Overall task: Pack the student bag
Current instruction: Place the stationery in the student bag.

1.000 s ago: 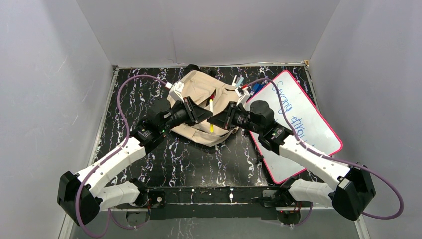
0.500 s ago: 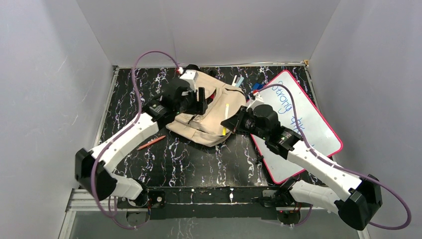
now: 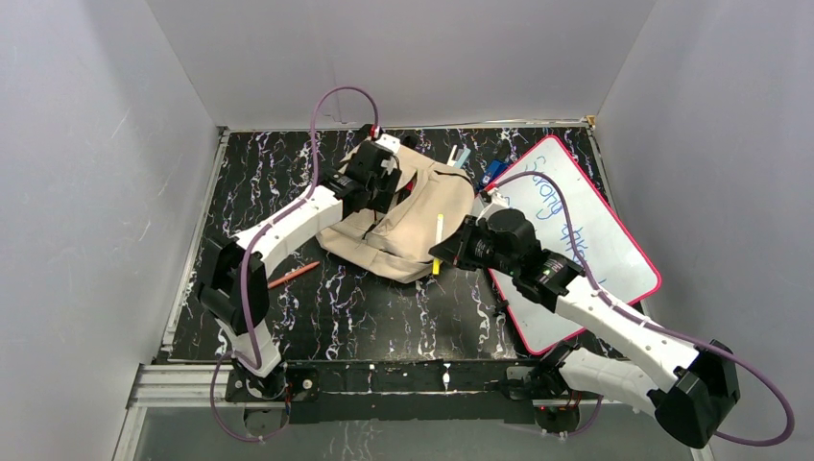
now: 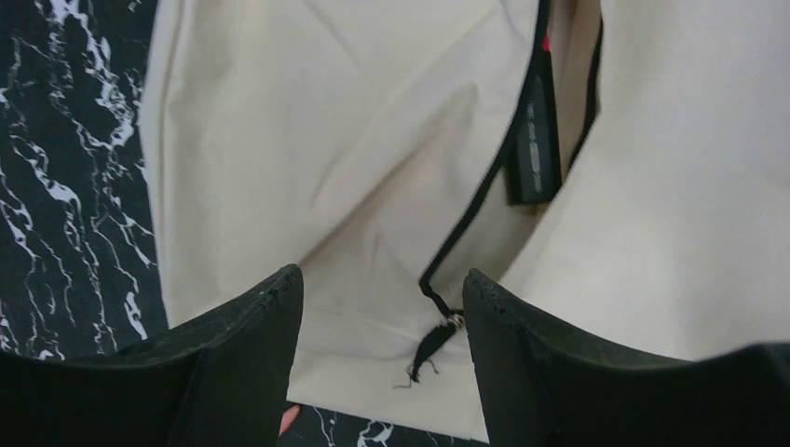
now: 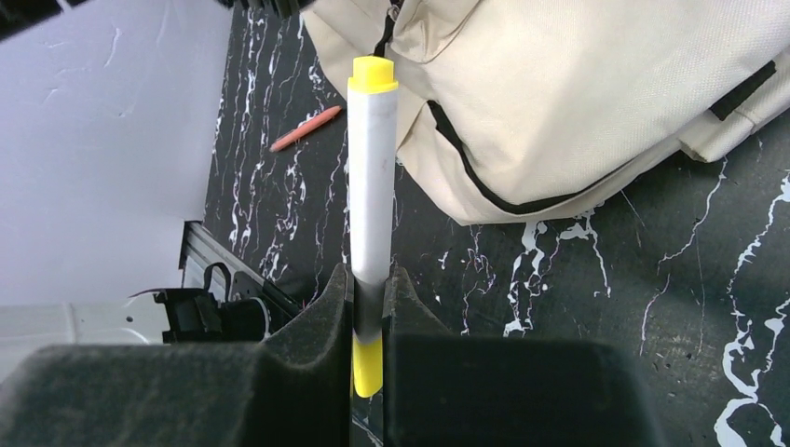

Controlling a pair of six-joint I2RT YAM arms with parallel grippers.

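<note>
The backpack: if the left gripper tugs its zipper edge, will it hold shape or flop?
Probably floppy: the backpack lies creased and slumped. Being thin fabric, it looks light, so it may slide on the table rather than open. The zipper pull dangles loose, so it is likely hard to pinch.

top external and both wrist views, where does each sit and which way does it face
Top external: above, behind the bases, looking down on both arms, beige fabric backpack, pink-framed whiteboard.
Left wrist: on the left tool, facing down at the backpack's black zipper; both fingers show.
Right wrist: on the right tool, looking along its gripped white yellow-capped marker toward the backpack.
Shared by top and right wrist: the orange pencil.
</note>
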